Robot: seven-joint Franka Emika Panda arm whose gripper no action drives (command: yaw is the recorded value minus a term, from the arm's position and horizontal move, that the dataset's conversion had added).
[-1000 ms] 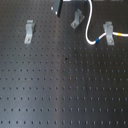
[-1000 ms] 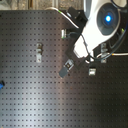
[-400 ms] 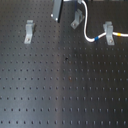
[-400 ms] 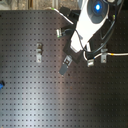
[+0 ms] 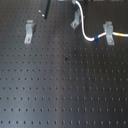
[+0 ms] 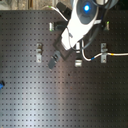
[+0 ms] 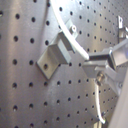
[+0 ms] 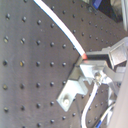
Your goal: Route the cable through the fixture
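from my console i see the black perforated board (image 5: 60, 85) filling both exterior views, with three small metal clips bolted along one edge zone. in the first exterior view the left clip (image 5: 29, 31) stands alone, well apart from the other two; only the middle clip (image 5: 75, 20) sits nearer the board's far edge.

the cable (image 5: 85, 30) comes down from the top of the first exterior view, runs just beside the middle clip, curves low and reaches the right clip, where its yellow and blue banded stretch (image 5: 118, 35) continues toward the first exterior view's right. in the second exterior view the same cable (image 6: 89, 59) loops from under the arm (image 6: 80, 22) across to a clip (image 6: 102, 53) near the board's edge on the second exterior view's right.

the gripper (image 8: 87, 60) is beside the middle clip. in the second wrist view a metal finger (image 8: 112, 54) presses against the cable (image 8: 60, 27) off to the side of the clip (image 8: 70, 92); in the first wrist view the cable (image 7: 70, 37) comes from the upper left and disappears at the finger (image 7: 107, 62). it looks pinched on the cord, though i cannot tell for sure how far the fingers stand apart, since the opposing one is hidden.
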